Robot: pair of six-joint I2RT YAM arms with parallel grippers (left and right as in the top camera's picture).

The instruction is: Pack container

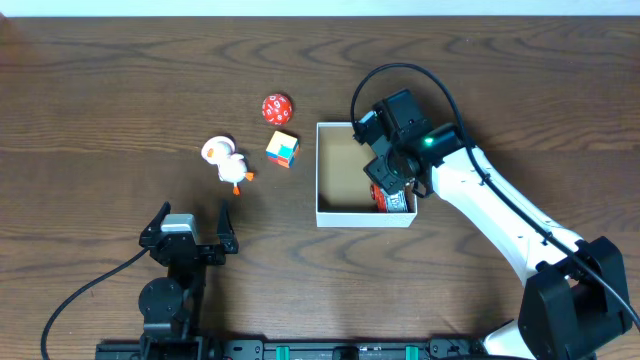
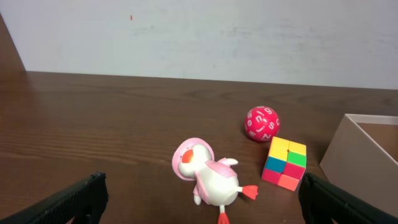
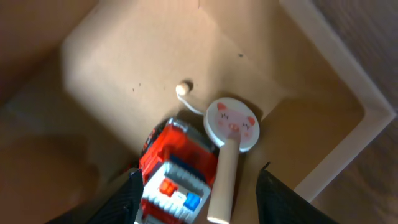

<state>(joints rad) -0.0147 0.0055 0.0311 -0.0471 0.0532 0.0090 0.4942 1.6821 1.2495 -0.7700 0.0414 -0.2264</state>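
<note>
The container (image 1: 335, 215), a square white-walled box with a tan inside, sits at table centre-right. My right gripper (image 1: 392, 185) hangs over its right part, open. In the right wrist view its fingers (image 3: 199, 199) straddle a red and white toy truck (image 3: 177, 174) and a pig-faced wooden paddle (image 3: 231, 124) lying on the box floor (image 3: 124, 62). A white and pink duck toy (image 1: 228, 162), a red lettered ball (image 1: 276, 107) and a colour cube (image 1: 283, 148) lie left of the box. My left gripper (image 1: 190, 238) is open, near the front edge, in front of the duck (image 2: 208, 177).
The left wrist view shows the ball (image 2: 262, 123), the cube (image 2: 285, 163) and the box's left wall (image 2: 351, 149) ahead, with a pale wall beyond the table's far edge. The right arm's black cable (image 1: 400, 72) arcs above the box.
</note>
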